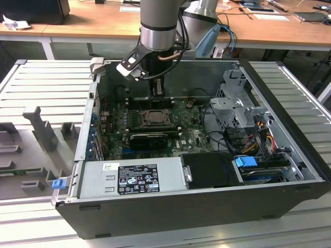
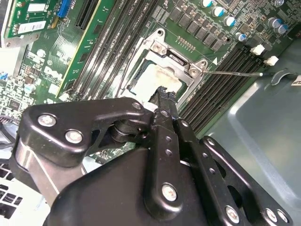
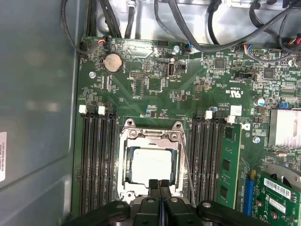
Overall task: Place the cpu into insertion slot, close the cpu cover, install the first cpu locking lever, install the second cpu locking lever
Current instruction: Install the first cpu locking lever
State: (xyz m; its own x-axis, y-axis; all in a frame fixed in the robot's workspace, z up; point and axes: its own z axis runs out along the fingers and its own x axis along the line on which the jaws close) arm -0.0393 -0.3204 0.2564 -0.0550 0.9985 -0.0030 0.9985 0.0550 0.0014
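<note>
The cpu (image 3: 149, 164) lies seated in the insertion slot (image 3: 128, 169) mid-board, and the cpu cover (image 3: 151, 140) looks folded down around it. The tool (image 3: 160, 184), fingers pressed together and gripping nothing, is at the cover's edge. One locking lever (image 2: 235, 73) juts out sideways, so latching seems left to do.
</note>
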